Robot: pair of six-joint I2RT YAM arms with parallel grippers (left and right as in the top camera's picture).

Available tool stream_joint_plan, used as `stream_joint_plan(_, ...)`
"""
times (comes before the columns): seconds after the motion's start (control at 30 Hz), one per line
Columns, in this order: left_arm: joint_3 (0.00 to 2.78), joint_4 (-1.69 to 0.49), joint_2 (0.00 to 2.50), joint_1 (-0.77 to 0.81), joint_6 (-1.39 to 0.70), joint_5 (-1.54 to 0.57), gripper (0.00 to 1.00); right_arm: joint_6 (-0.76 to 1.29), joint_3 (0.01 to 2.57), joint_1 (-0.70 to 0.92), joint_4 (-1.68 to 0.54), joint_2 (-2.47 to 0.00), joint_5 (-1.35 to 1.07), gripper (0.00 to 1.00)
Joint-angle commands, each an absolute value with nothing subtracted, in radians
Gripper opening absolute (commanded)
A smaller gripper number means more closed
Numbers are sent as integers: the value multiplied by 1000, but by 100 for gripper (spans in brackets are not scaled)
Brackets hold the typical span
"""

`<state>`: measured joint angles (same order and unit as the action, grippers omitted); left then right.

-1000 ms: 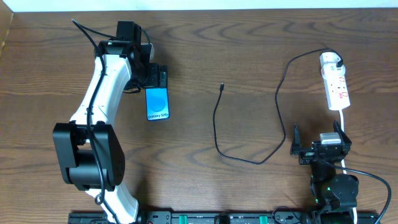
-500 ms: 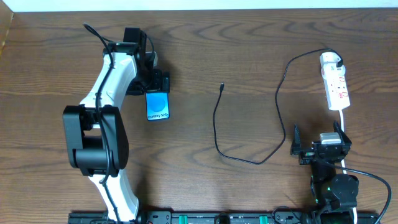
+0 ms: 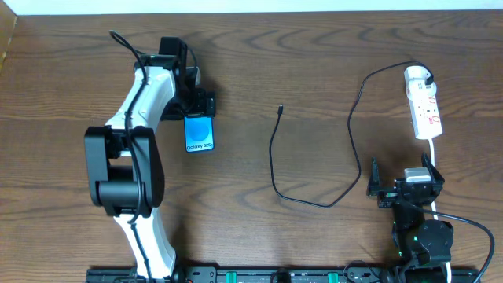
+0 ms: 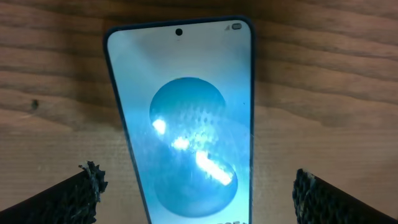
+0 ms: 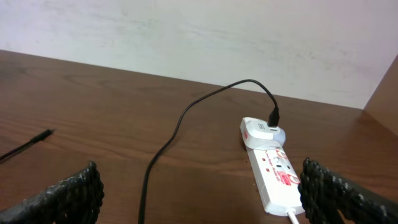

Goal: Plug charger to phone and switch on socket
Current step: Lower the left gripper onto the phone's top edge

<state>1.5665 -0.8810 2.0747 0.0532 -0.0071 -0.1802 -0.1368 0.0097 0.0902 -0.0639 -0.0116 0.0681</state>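
Observation:
The phone [image 3: 200,134] lies flat on the table, its cyan screen lit. It fills the middle of the left wrist view [image 4: 186,112]. My left gripper [image 3: 196,104] is open just above the phone's far end, one finger on each side [image 4: 196,193], not touching it. The charger cable [image 3: 314,157] loops across the middle; its connector tip [image 3: 280,109] lies free right of the phone. Its white adapter [image 3: 416,76] sits in the socket [image 3: 425,110] at the far right, also shown in the right wrist view [image 5: 277,177]. My right gripper [image 3: 405,189] is open and empty near the front edge.
The socket's white cord [image 3: 435,153] runs down towards my right arm's base. A pale wall stands behind the table's far edge [image 5: 199,37]. Bare wood lies between the phone and the cable.
My left arm has swung its elbow to the right and the gripper has settled slightly lower over the phone's far end. The phone, cable and right arm have not moved.

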Motion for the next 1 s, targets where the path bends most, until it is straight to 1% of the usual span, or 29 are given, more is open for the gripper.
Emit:
stream_joint_plan(0.0,1565,-877,2105,52,-28,-170,98,-144,5,97,-65,-5,76,99)
stream_joint_plan(0.97,1552,-849,2144,67,-67,-118,98,-144,5,97,-66,-5,76,99)
